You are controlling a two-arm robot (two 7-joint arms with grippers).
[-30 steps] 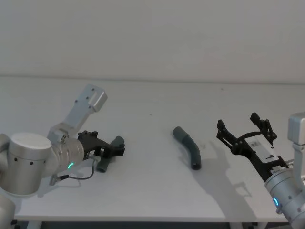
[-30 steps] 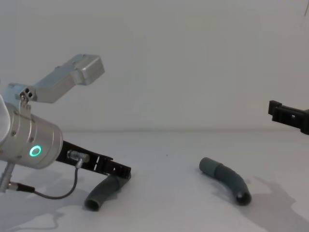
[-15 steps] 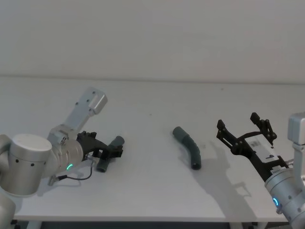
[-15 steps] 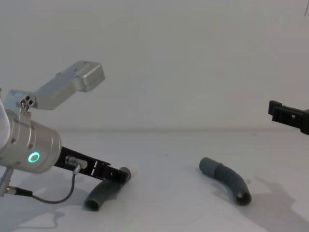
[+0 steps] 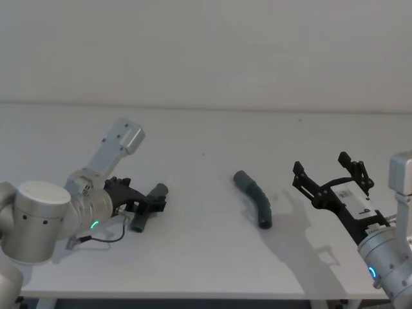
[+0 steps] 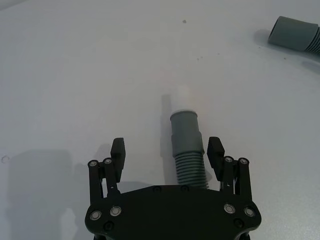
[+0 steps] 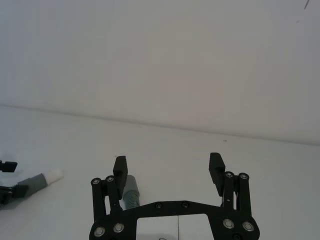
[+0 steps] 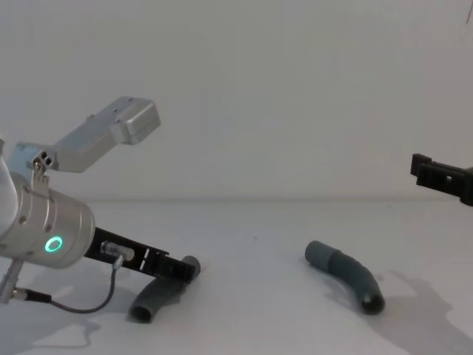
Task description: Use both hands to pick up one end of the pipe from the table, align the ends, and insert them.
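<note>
Toward the tabletop's [image 5: 206, 257] front left corner, the left hand [image 6: 166, 147] straddles one pipe piece [image 6: 189, 165], jaws spread (nothing gripped yet); close squarely on the ribs behind its cuff [image 6: 184, 124]. The right hand [image 5: 322, 166], likewise spread, hovers well apart from the other piece [image 5: 255, 196].

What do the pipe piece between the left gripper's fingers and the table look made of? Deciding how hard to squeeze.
Pipe piece, straddled by the open left gripper: matte dark grey, likely plastic or rubber; ribbed body suggests flex, smooth cuff looks stiffer. Table: matte white, no glare, perhaps laminate or painted board. Right gripper hangs open above the table's right side.
</note>
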